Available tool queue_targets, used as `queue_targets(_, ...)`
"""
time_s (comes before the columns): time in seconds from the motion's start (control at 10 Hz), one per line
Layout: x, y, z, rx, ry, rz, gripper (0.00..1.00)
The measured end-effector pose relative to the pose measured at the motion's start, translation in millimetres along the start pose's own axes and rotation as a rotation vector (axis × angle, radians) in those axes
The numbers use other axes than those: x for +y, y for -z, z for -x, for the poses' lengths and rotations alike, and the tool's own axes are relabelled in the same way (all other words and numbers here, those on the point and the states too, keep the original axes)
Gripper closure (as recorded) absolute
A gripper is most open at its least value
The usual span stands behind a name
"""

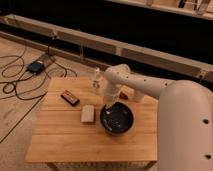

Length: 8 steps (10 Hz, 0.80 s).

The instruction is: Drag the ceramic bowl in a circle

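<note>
The ceramic bowl [118,120] is round, glossy and black, and sits on the wooden table [60,142] right of centre. My white arm reaches down from the right. My gripper [108,106] is at the bowl's far-left rim, touching it or just inside it. The gripper's tip is pale against the bowl.
A beige block [88,113] lies just left of the bowl. A dark brown bar [70,97] lies further left. A clear bottle [97,80] stands at the back edge. A small reddish item [123,95] sits behind the arm. Cables [20,82] lie on the floor at the left.
</note>
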Motion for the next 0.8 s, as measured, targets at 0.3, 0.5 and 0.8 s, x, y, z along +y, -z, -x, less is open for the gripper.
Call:
queue_targets(0.3,-32,7,26,-0.012,0.08,0.007,0.98)
queue_targets(0.5,-46,6,57,-0.031,0.136,0.022,0.98)
queue_targets(0.8,-41,-5,104,-0.076,0.166,0.057,0.98)
